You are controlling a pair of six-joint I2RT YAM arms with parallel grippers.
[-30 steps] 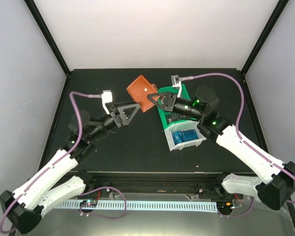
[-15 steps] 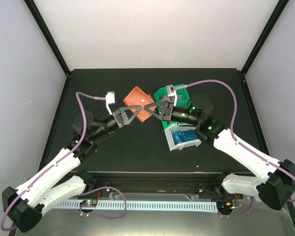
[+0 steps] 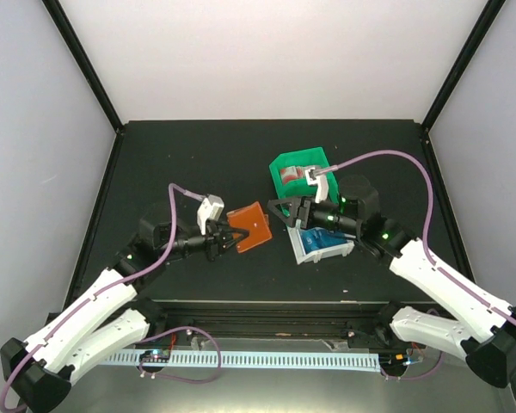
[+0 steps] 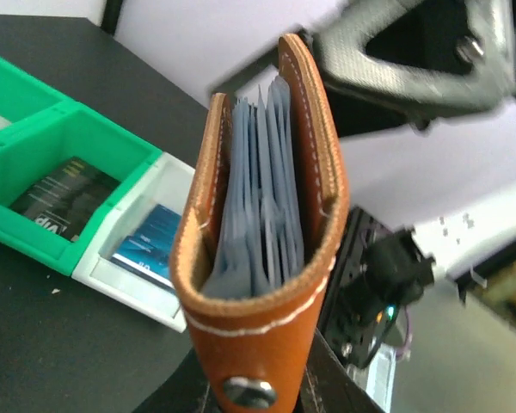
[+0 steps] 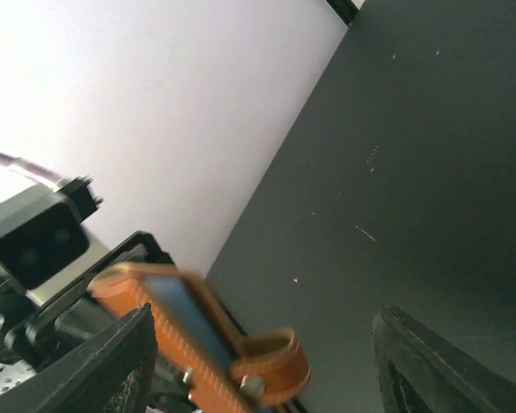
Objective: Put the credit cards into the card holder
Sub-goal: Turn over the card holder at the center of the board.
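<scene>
Card holder (image 4: 258,258) now carried nearer than a second ago, the left fingers (image 3: 224,246) pinching its lower end.
Its clear sleeves open away from those fingers, seemingly empty. Right fingers (image 5: 112,366) are spread, holding nothing, just beyond. Farther out, credit cards (image 4: 146,245) lie in the green-and-white tray (image 4: 34,129) on the desk (image 3: 198,163); one dark card reads "VIP". Loading looks unstarted.

a lab test booth: black table (image 3: 198,155) boxed by white walls (image 3: 267,52), black posts (image 3: 82,60).

Stitched tan-leather card holder (image 4: 258,258); clear-plastic sleeves (image 4: 260,206)
</scene>
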